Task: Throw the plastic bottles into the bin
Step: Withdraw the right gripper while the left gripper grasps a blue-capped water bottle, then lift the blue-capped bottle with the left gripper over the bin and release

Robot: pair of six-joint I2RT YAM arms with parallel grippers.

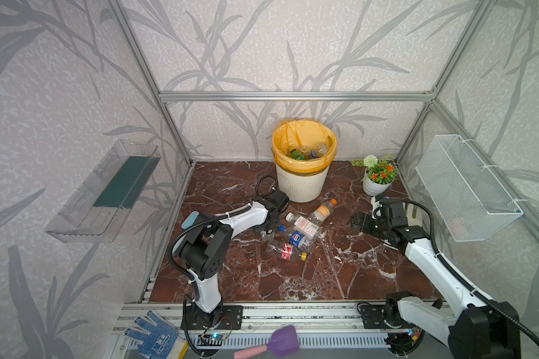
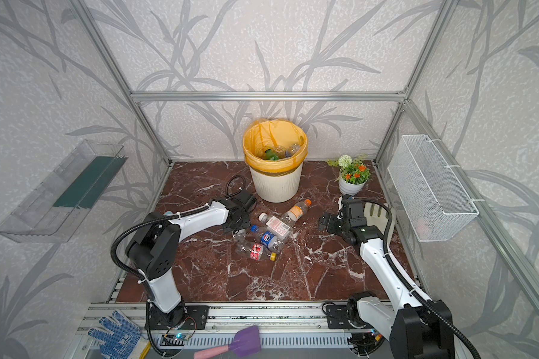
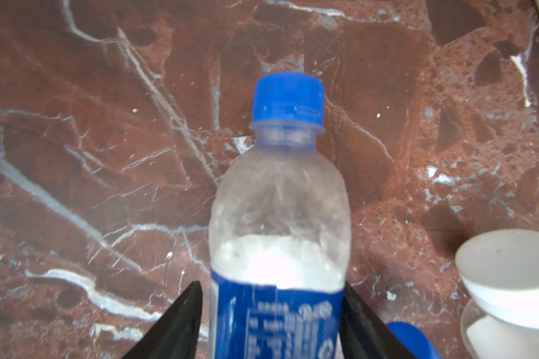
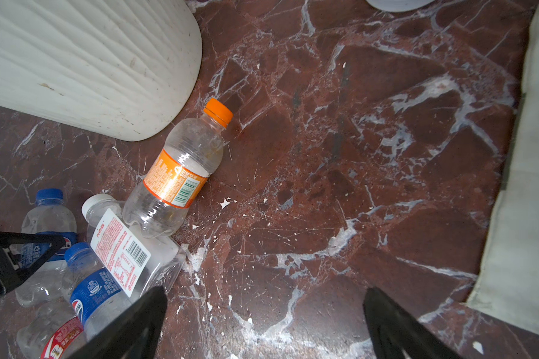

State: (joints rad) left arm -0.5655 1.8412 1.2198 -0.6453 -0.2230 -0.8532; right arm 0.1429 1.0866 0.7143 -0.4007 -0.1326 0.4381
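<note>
At the left gripper (image 3: 271,284), the black fingers (image 3: 181,320) straddle a clear Pepsi bottle (image 3: 277,217) with a blue cap and blue label, lying on the marble-patterned tabletop (image 3: 106,124). One finger sits against the label. A thin strip of tabletop shows beside the other, so cannot tell whether the grip is firm. The right wrist view catches the same bottle (image 4: 49,217) from the side, between those fingers. The right gripper (image 4: 265,310) has its fingers spread wide, with only bare tabletop between them. In both top views it hangs to the right of the bottle cluster, clear of it. Loose bottles lie mid-table, just in front of the bin. A second Pepsi bottle (image 1: 297,239) touches a white-capped square bottle (image 1: 305,225) with red print. An orange-capped bottle (image 1: 324,211) has its base against the square one and lies just beside the bin's foot. A yellow-capped bottle (image 1: 287,251) with a red label is nearest the front edge. The bin (image 1: 302,183), cream and ribbed with an orange-yellow liner, stands at the middle of the back edge. Several bottles (image 1: 308,151) already lie inside it. A flower pot (image 1: 375,185) sits in the back right corner.
</note>
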